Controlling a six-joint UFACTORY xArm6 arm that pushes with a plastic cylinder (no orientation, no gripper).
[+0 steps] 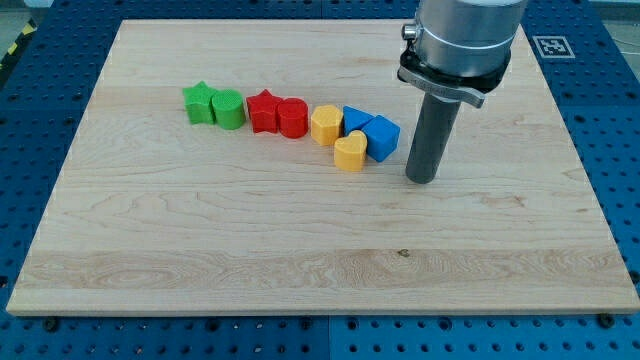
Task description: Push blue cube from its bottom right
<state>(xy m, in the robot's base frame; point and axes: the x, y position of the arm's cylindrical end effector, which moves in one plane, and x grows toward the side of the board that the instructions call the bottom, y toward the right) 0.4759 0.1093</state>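
Note:
The blue cube [382,137] sits on the wooden board [300,250], right of centre, at the right end of a row of blocks. A second blue block [355,120] touches its upper left side. A yellow heart-like block [349,152] lies at its lower left. My tip [423,179] rests on the board to the cube's right and slightly below it, a small gap apart.
Leftward along the row are a yellow block [326,125], a red cylinder-like block [292,118], a red star [263,109], a green cylinder-like block [229,109] and a green star [200,102]. Blue perforated table [620,120] surrounds the board.

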